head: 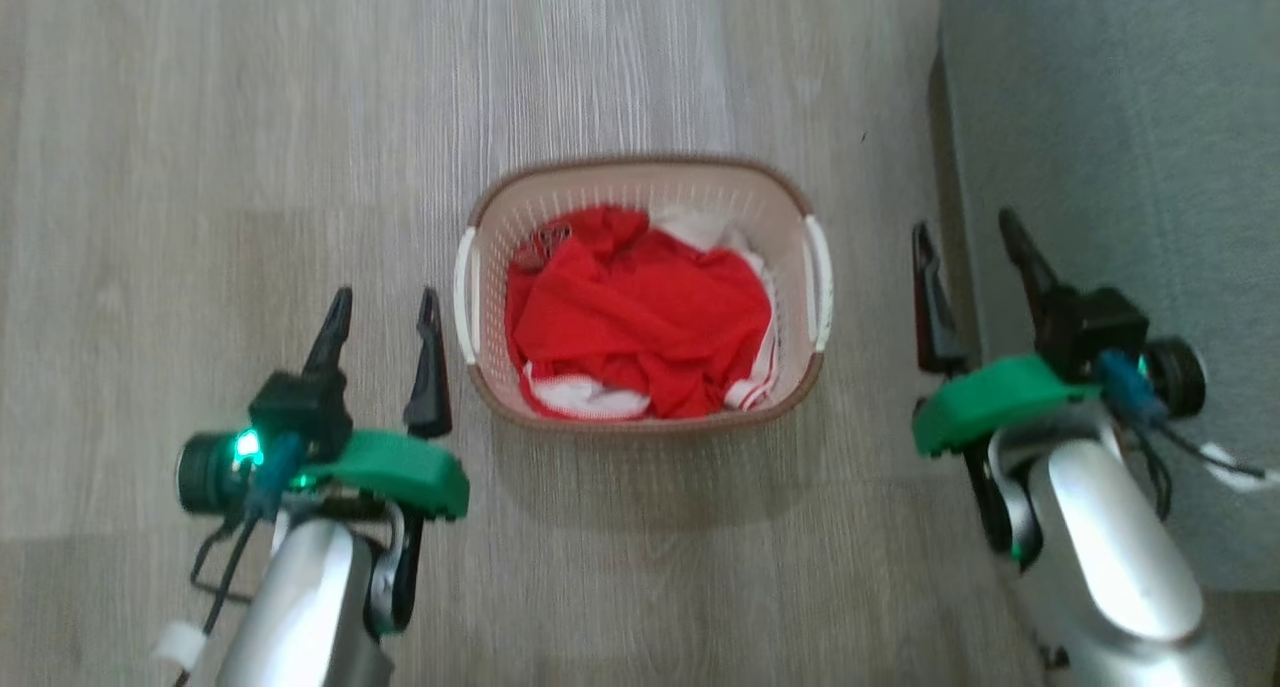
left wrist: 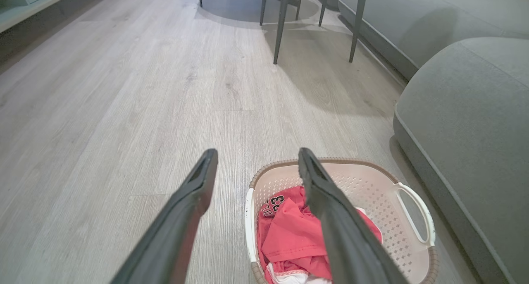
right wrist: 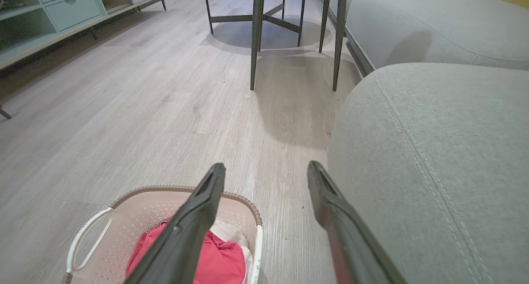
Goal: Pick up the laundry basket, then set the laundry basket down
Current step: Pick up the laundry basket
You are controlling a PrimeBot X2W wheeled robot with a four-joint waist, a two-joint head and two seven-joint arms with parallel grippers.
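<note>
Basket cut off and covered
In the left wrist view the basket [left wrist: 374, 189] runs off at 6 o'clock; a finger [left wrist: 339, 226] of the left tool [left wrist: 257, 153] covers part of the red clothes [left wrist: 289, 240].

A pale grey wood-grain floor [head: 250, 117] is stretching across the room. A grey upholstered sofa [right wrist: 434, 151] is sitting along the right side, its stitched seams showing. Dark slender table legs [right wrist: 256, 36] are standing farther off, casting a shadow on the boards. A pale green cabinet [right wrist: 70, 11] with drawers is running along the left side.
</note>
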